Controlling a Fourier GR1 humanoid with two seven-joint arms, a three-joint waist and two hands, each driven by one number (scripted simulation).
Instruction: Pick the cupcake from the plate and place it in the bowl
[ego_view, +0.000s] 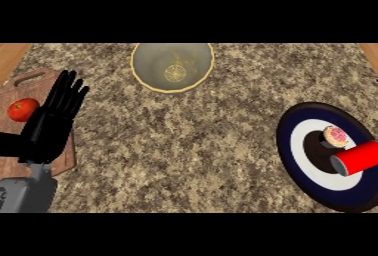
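Risk: we see no right hand near small pink-frosted cupcake (336, 135); red cylinder (358, 158) beside it could roll. Left hand (53, 120) open, idle.

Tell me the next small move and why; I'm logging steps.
Probably bring the right hand in toward the cupcake: it sits untouched on the plate, the bowl holds no cupcake, and only the left hand shows, resting open at the left.

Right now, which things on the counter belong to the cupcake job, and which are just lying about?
Belongs to the job:
cupcake
plate
bowl

Just lying about:
tomato
cutting board
red cylinder
left hand, open, resting
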